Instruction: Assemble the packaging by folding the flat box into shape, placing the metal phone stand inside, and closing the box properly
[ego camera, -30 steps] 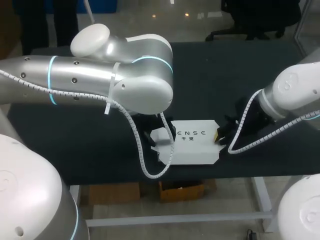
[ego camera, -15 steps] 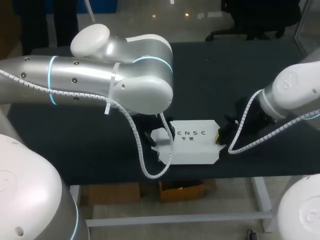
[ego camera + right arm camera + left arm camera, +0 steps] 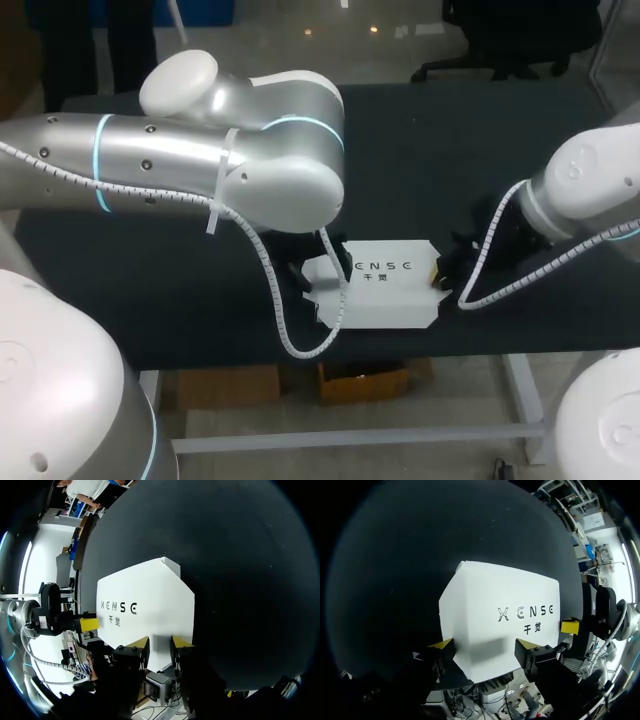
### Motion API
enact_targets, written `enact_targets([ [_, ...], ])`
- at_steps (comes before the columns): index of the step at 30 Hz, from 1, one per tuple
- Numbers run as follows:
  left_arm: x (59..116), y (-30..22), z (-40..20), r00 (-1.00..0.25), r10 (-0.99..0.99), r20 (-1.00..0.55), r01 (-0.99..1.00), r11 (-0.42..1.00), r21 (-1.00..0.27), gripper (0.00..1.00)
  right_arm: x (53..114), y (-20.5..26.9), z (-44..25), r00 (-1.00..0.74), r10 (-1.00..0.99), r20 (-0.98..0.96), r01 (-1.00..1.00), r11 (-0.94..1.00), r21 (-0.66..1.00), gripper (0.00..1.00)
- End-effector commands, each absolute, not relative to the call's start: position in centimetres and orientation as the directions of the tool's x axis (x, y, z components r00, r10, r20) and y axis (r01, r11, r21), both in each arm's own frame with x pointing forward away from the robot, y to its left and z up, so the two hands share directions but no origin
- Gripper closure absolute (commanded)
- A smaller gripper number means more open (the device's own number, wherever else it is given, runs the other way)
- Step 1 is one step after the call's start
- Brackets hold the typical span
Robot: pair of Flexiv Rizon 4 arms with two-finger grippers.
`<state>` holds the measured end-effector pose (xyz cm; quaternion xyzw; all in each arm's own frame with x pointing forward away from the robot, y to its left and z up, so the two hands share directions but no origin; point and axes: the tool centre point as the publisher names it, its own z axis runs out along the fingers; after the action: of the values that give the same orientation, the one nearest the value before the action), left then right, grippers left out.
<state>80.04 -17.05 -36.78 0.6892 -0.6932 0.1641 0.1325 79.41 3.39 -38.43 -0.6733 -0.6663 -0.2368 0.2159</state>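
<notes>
As far as the views show, folding is largely complete. The box (image 3: 385,285) lies as a formed white carton, printed panel uppermost, on the black table (image 3: 450,140). It sits close to the table's near edge, about midway between the two arms.

At the box's left end a flap (image 3: 322,283) stands ajar in the head view and is not tucked in. The right end is partly hidden, so closure there cannot be confirmed. The metal phone stand appears in no view, and whether it is already inside cannot be told.

The right gripper (image 3: 159,646) is at the box's right end. Its yellow tips are close together with the white end edge between them, touching both, so it is judged clamped on the box. The left gripper (image 3: 481,646) is at the box's left end; it is wide open, not grasping.

Assessment: late stage. Outstanding items are to confirm the stand is loaded, tuck the left flap, and verify both ends are shut.
</notes>
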Motion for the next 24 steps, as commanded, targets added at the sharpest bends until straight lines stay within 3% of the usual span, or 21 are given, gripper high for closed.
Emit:
enact_targets([
  [1, 79.54, -16.85, -37.21, -0.024, -0.905, 0.424, -0.997, -0.007, -0.072, 0.2, 79.15, 3.07, -38.8, -0.01, 0.787, 0.617, 0.999, -0.018, 0.04, 0.73],
  [24, 79.62, -17.08, -37.77, -0.074, -0.884, 0.461, -0.99, 0.011, -0.139, 0.21, 79.4, 3.41, -39.17, -0.068, 0.747, 0.661, 0.992, -0.019, 0.124, 0.72],
])
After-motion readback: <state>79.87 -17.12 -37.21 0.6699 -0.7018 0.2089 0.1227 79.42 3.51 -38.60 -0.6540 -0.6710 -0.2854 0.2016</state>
